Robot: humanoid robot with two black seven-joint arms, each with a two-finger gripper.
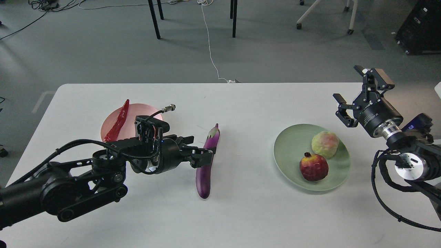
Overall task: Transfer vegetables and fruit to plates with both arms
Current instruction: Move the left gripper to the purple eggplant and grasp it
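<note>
text: none legible | right end effector (pixel 348 95): faint pale marking on its black wrist housing, too small to read | elsewhere: no labels, brands, numbers

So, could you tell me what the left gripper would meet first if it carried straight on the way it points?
Most likely the eggplant: the left gripper, open, points right at its middle, and its fingertips already overlap it here, though height above it is unclear.

Left gripper (pixel 201 151) and right gripper (pixel 349 93) jaws spread.

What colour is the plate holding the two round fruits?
Pale green plate, seen best in the head view, the only one here.
</note>
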